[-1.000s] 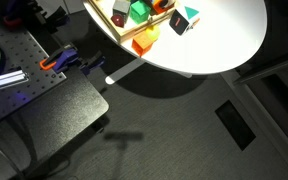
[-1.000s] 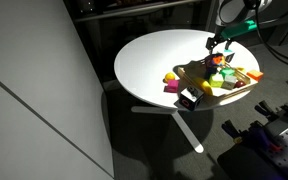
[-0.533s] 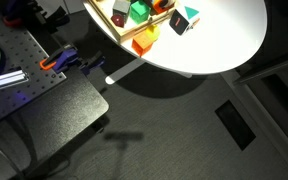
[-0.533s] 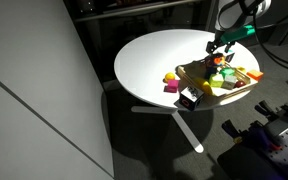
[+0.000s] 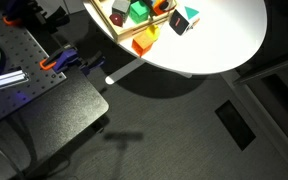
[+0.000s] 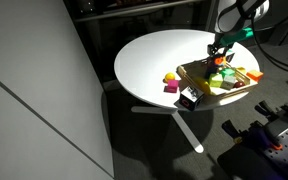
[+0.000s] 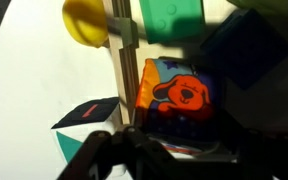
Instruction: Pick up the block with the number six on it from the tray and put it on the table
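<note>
In the wrist view the block with the number six (image 7: 179,95) shows an orange face with a red dog picture; no number is legible. It lies in the tan wooden tray (image 7: 119,60), just inside the rim, below a green cube (image 7: 169,15). My gripper (image 7: 174,160) is open, with its dark fingers on either side of the block's near end. In an exterior view the gripper (image 6: 222,45) hangs low over the tray (image 6: 199,70), above a red-orange block (image 6: 216,62). The tray sits on the round white table (image 6: 149,60).
A teal, black and white cube (image 7: 89,125) and a yellow piece (image 7: 84,20) lie on the table outside the tray rim. Several more blocks fill the tray (image 5: 134,45). The table edge (image 5: 224,40) drops to a dark floor with equipment nearby.
The gripper has come down slightly toward the tray over the red-orange block. The blocks have not moved.
</note>
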`<act>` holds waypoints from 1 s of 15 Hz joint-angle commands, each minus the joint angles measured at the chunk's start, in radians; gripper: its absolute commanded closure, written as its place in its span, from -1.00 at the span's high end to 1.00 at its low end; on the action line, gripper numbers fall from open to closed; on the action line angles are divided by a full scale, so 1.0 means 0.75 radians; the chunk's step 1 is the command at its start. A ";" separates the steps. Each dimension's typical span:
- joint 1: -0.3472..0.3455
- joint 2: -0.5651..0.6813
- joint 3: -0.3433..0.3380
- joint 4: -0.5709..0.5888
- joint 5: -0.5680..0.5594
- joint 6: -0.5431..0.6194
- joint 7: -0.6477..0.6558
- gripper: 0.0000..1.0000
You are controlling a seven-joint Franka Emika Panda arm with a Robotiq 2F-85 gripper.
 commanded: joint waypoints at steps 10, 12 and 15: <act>-0.016 -0.077 0.020 0.067 0.030 -0.212 -0.046 -1.00; -0.024 -0.095 0.026 0.091 0.037 -0.268 -0.052 -0.95; -0.029 -0.114 0.028 0.122 0.034 -0.317 -0.043 -0.98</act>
